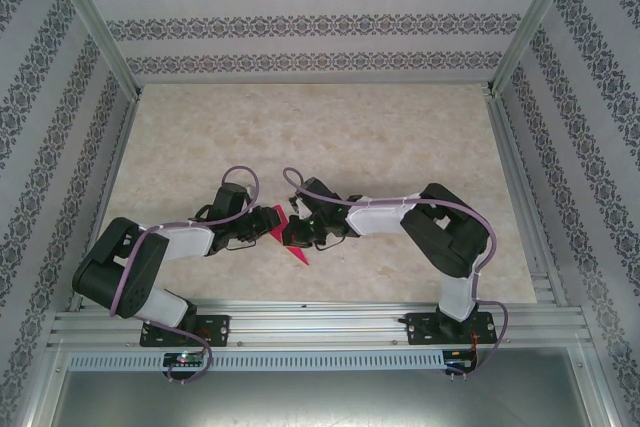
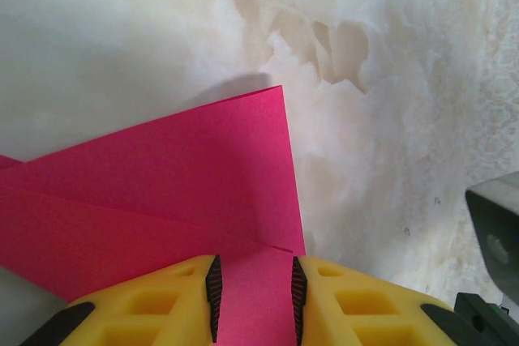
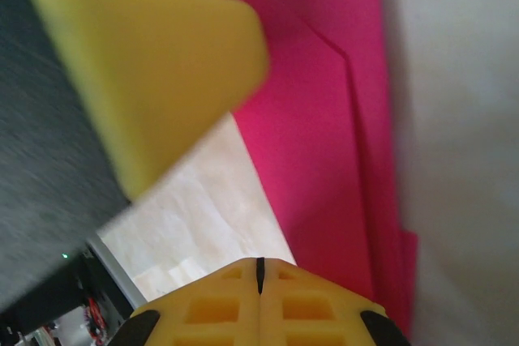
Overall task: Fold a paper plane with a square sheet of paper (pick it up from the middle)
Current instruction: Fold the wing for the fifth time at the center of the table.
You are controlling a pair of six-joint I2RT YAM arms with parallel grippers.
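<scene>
We find the pink paper low in the middle of the table, between the two arms where they meet. It is no longer a flat square. In the left wrist view the paper shows a slanted flap lying over a lower layer, with a crease running across to its right edge. In the right wrist view the paper runs down the right side of the frame as a long strip with several stacked edges.

The left gripper sits at the bottom of its frame with a narrow gap between the fingers. Paper shows through the gap, and we judge it lies under the fingers rather than pinched by them. The right gripper has its fingers pressed fully together, with nothing visible between them and the paper just to their right. A blurred yellow finger at the upper left of that view is probably the left gripper's.

We judge the early folds done and the shape narrowed toward a dart. The last creasing, likely the wings, looks left to do. We cannot tell how sharp the existing creases are.
</scene>
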